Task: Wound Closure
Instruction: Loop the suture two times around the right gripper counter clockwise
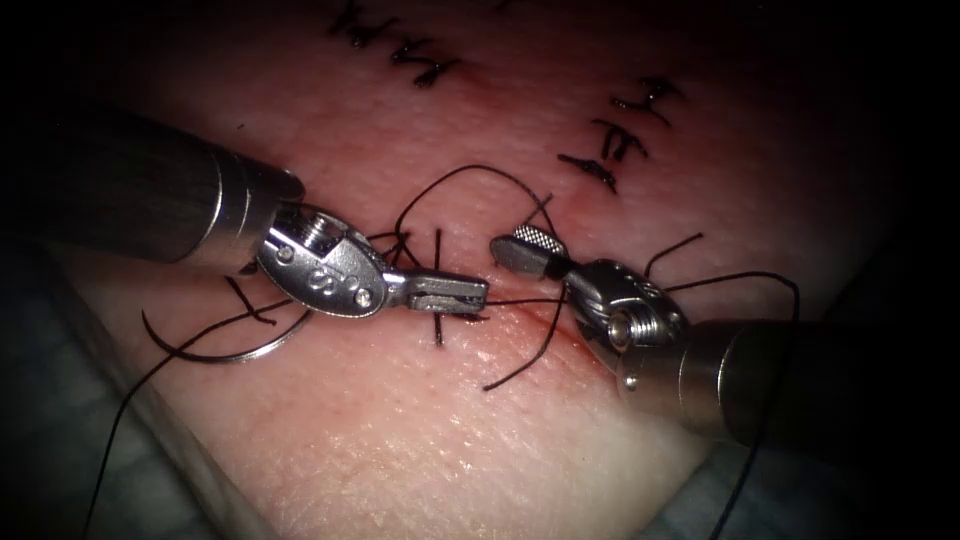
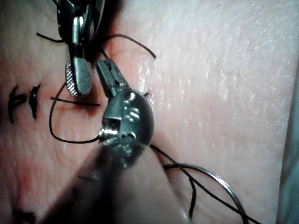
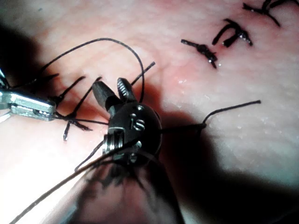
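The left tool [image 1: 472, 293] reaches in from the left over the cut [image 1: 530, 312] in the tissue [image 1: 420, 440]. Its jaws are shut on the thread [image 1: 525, 300], which runs taut to the right from their tip. The right tool [image 1: 515, 246] faces it just right of the stitch [image 1: 437, 325], jaws open and holding nothing; a loop of thread [image 1: 470, 170] arches behind them. The right wrist view shows those jaws [image 3: 110, 85] parted, and the left tool [image 3: 32, 106] with thread at its tip. The curved needle [image 1: 235, 355] lies free on the tissue at the left, under the left tool, also seen in the left wrist view [image 2: 219, 179].
Several finished dark stitches [image 1: 615, 140] sit on the tissue at the back right, more [image 1: 425, 60] at the back. A loose thread end [image 1: 515, 375] lies in front of the cut. Grey cloth [image 1: 60, 420] borders the tissue's front left edge.
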Robot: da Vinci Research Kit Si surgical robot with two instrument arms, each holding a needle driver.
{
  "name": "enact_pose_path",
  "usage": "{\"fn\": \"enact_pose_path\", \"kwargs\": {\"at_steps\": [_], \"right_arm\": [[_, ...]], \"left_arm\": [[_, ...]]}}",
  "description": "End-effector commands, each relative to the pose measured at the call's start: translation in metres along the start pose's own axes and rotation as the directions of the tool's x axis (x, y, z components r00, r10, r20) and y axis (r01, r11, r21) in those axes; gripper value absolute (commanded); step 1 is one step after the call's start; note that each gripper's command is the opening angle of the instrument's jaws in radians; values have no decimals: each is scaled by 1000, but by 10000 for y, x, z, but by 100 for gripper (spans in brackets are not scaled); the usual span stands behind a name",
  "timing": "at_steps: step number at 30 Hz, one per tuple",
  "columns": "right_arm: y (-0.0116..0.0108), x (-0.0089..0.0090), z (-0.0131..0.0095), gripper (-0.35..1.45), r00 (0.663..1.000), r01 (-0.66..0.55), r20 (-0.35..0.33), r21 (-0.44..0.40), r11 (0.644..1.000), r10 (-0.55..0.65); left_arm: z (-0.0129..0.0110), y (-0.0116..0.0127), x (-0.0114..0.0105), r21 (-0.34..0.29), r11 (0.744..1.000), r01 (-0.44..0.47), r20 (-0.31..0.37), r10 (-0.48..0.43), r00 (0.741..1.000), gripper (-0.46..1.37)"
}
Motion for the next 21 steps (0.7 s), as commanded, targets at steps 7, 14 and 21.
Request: {"fn": "enact_pose_path", "kwargs": {"at_steps": [7, 14, 21], "right_arm": [[-8, 2, -8, 51, 1000, -5, 2, 3, 1000, 5], [-26, -4, -24, 45, 1000, -3, 10, 16, 1000, 3], [-43, -10, -47, 62, 1000, 11, 16, 19, 1000, -11]], "left_arm": [[0, -1, 0, -3, 1000, -3, -3, 3, 1000, -35], [-1, -3, 1, -3, 1000, -7, 0, 7, 1000, -35], [-13, -2, 6, -5, 1000, -30, 1, 30, 1000, -35]]}}
